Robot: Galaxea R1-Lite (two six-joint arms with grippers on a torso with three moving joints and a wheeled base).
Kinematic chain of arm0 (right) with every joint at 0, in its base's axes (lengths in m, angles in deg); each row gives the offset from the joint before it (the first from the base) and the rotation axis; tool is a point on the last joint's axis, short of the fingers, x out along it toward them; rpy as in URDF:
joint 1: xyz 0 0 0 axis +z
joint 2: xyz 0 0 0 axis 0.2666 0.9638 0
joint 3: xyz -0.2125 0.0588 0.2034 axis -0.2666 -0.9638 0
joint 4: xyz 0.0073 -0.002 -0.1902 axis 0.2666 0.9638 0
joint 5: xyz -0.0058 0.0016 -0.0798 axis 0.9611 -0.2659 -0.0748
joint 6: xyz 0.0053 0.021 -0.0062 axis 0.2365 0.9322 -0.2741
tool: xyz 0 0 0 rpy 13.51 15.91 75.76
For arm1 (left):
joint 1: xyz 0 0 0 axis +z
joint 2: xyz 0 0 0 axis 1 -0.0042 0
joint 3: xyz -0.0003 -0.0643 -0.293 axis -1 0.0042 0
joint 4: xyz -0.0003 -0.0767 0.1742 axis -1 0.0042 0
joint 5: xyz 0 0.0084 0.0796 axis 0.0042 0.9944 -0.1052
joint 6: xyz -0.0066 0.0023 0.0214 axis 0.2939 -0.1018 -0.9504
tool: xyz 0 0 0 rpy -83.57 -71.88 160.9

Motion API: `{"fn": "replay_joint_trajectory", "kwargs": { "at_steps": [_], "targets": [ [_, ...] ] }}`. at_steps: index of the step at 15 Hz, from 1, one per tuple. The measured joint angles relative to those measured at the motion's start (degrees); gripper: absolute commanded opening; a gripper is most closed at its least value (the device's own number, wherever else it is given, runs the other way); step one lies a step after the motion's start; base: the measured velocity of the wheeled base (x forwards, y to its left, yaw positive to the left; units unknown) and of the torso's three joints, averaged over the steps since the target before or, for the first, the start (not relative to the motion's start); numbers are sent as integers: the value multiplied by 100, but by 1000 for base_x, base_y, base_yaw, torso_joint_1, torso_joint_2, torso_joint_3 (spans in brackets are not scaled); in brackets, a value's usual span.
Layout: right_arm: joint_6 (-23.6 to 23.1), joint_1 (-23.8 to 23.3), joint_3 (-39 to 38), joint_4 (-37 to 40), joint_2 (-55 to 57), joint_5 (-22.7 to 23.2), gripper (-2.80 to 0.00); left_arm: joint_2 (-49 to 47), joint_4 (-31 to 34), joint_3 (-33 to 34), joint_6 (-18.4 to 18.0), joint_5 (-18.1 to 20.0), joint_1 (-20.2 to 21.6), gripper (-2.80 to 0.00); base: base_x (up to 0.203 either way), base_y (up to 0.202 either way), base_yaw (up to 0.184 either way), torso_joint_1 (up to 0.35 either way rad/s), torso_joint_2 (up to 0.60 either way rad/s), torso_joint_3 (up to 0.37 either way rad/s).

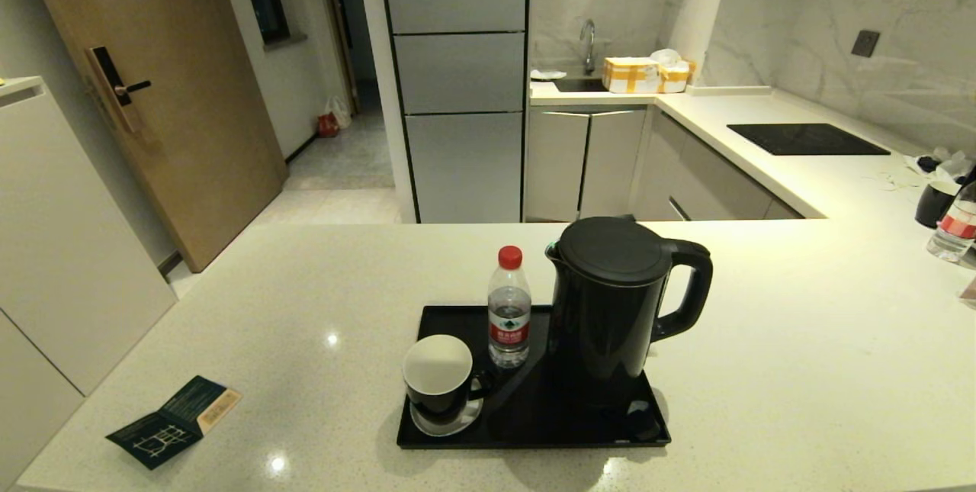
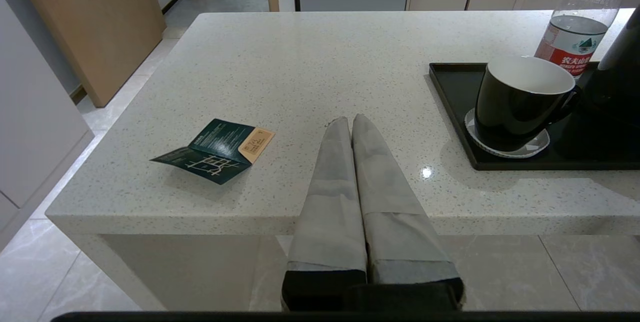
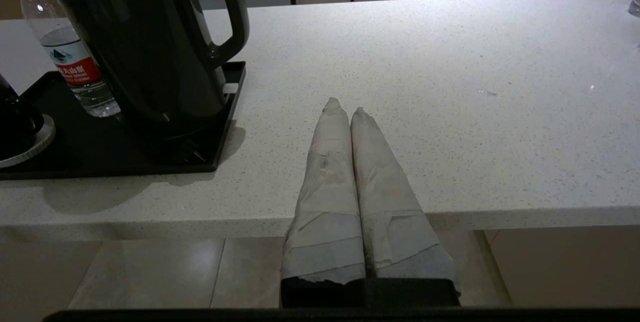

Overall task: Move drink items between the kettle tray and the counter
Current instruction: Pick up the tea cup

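The glossy black kettle tray (image 1: 450, 316) lies on the cream counter (image 1: 762, 370) near its front edge. On it stand a tall black kettle (image 1: 610, 301), a small clear bottle (image 1: 509, 309) with a red cap, and a white-lined black mug (image 1: 438, 377) on a white saucer (image 1: 427, 425). My left gripper (image 2: 350, 120) is shut and empty, held over the counter's front edge to the left of the tray (image 2: 452, 97), apart from the mug (image 2: 520, 100). Shut and empty too, my right gripper (image 3: 344, 106) hangs to the right of the tray (image 3: 227, 112) and kettle (image 3: 150, 47). Neither arm shows in the head view.
A dark green folded leaflet (image 1: 171, 422) lies at the counter's front left. Far right, a second bottle (image 1: 953, 229) and a dark cup (image 1: 934, 202) stand by the wall. A black hob panel (image 1: 804, 139) sits on the back counter, boxes (image 1: 644, 74) by the sink.
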Motion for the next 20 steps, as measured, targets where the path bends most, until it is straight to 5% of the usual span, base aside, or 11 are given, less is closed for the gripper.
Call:
{"fn": "replay_joint_trajectory", "kwargs": {
  "at_steps": [13, 15, 17, 20],
  "targets": [
    [-2, 0, 0, 0, 0, 0, -280, -23, 216, -107, -159, -39, 0, -280, 0, 0, 0, 0, 0, 0],
    [-2, 0, 0, -2, 0, 5, -280, -321, 627, -813, -77, -32, 0, -280, 0, 0, 0, 0, 0, 0],
    [-2, 0, 0, -2, 0, 2, -280, -1149, 1256, -2251, 219, 39, -20, -280, 0, 0, 0, 0, 0, 0],
    [0, 0, 0, 0, 0, 0, -280, -2702, 2316, -3887, 188, 629, -203, -280, 0, 0, 0, 0, 0, 0]
  ]
}}
